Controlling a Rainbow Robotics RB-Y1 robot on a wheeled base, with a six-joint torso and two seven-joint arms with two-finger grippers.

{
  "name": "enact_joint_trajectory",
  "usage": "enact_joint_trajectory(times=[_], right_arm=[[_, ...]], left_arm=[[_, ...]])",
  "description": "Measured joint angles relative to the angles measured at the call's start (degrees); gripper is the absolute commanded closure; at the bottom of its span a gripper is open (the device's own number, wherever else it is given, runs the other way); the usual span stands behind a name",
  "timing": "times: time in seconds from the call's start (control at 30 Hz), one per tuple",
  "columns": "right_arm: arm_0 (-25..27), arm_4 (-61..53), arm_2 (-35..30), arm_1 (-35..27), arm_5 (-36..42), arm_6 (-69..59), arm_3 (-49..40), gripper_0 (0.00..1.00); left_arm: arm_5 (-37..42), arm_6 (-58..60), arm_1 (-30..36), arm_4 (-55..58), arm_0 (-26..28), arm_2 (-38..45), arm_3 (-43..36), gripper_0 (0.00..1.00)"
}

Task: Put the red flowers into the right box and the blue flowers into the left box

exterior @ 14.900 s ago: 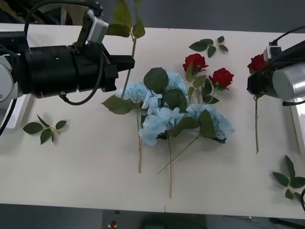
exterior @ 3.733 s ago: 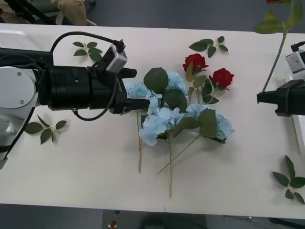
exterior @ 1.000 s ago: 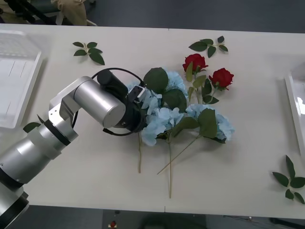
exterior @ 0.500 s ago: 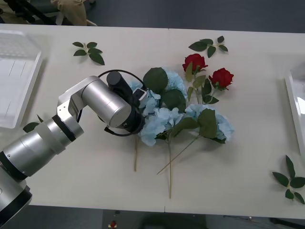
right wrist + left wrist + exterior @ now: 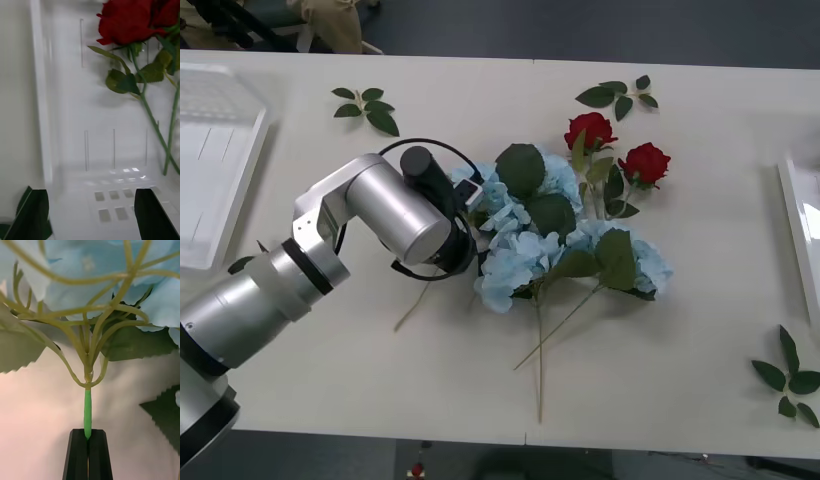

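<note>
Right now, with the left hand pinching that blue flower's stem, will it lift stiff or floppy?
Probably floppy: the left hand grips the blue flower on its thin stem, below a broad, likely top-heavy cluster. Its leaves overlap neighbouring blooms, so it may drag them.

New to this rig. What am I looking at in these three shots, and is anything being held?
It is a two-armed robot sorting fake flowers. The front view looks down at a white table from above the arms. The silver left arm reaches into a pile of blue flowers; two red flowers and loose leaf sprigs lie nearby. The left box sits at the table's left edge. The left wrist view shows the left hand shut on a blue flower's green stem. The right wrist view shows the right hand open over the right box, where red flowers already lie.
</note>
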Motion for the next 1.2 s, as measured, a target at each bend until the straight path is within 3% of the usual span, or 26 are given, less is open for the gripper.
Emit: enact_joint_trajectory(times=[0.37,0.6,0.7,0.83,1.0,1.2], right_arm=[[0.0,-5.6,-1.8,7.8,3.4,0.0,-10.9,0.33],[-0.1,-13.4,-2.1,9.2,3.2,-0.1,-11.2,0.33],[-0.7,-14.1,-1.8,9.4,3.2,-0.1,-11.2,0.33],[-2.9,-14.1,0.7,9.8,0.4,-1.0,-11.2,0.33],[-7.7,-9.9,6.3,10.5,0.3,-8.3,-11.4,0.33],[-11.9,-3.1,12.0,16.0,0.3,-14.4,-14.2,0.33]], left_arm=[[20.1,0.0,18.6,9.9,0.0,8.8,-22.4,1.00],[31.6,-1.9,30.4,22.6,0.0,19.9,-27.2,1.00],[35.6,-10.0,33.5,24.9,0.0,26.8,-24.1,1.00],[36.6,-28.9,35.9,20.8,0.0,33.6,-12.8,1.00],[24.6,-51.0,37.6,12.3,-0.1,35.5,3.4,1.00],[18.0,-53.5,38.2,5.2,-0.3,35.5,11.0,1.00]])
